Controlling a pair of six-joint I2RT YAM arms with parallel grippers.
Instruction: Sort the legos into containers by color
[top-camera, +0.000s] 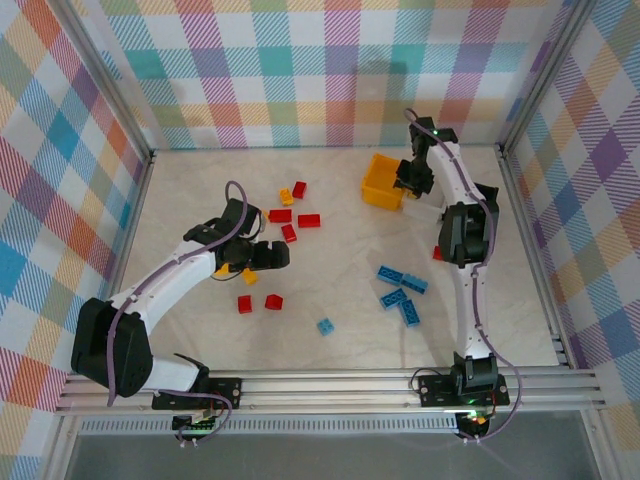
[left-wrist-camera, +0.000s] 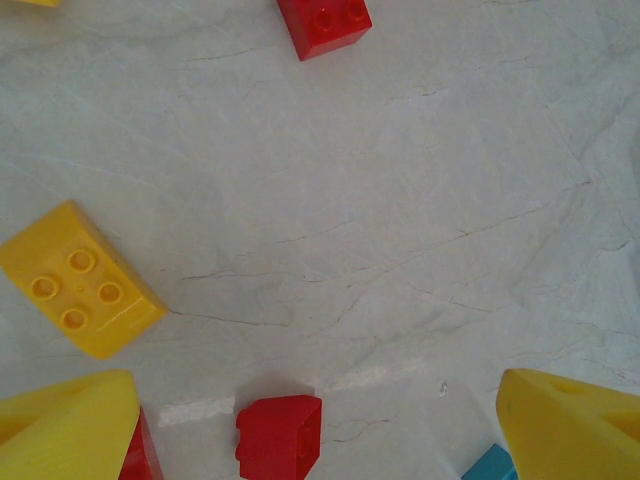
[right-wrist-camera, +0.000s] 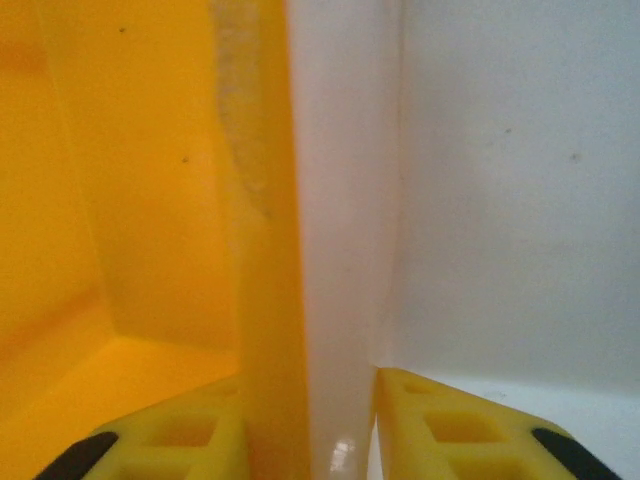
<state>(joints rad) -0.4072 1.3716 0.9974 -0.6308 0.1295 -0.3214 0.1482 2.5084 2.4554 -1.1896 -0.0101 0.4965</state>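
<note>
Right wrist shows right claw (right-wrist-camera: 315, 440) closing on orange bin (right-wrist-camera: 120, 200) wall; left claw (left-wrist-camera: 320, 415) gapes above red lego (left-wrist-camera: 280, 435).

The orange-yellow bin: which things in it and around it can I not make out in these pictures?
- Top view: the right gripper covers the right side of the orange-yellow bin; its contents there are hidden.
- Right wrist view: the white wall beside the bin wall is cut off by the edges; its whole shape is unclear.
- Top view: a red piece is mostly behind the right arm.
</note>
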